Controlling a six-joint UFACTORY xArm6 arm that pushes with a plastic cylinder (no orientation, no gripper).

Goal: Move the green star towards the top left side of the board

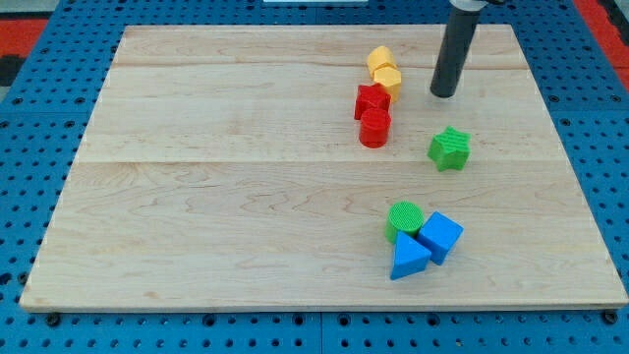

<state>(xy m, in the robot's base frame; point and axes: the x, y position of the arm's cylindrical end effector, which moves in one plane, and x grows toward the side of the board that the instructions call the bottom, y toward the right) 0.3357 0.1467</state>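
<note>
A pale wooden bench [246, 197] sits on a blue pegboard [39, 118]; its left half is bare. Right of centre, near the top, two yellow blocks [384, 71] touch each other, with a red star-like block [371, 98] and a red cylinder [374, 128] just below them. Lower down, a green cylinder [405, 218] touches a blue triangular block [409, 258] and a blue cube [440, 236]. My tip [444, 94], a plain rod with nothing to spread or pinch, rests above the green star [450, 148], apart from it. The red and yellow blocks lie to the star's upper left.
</note>
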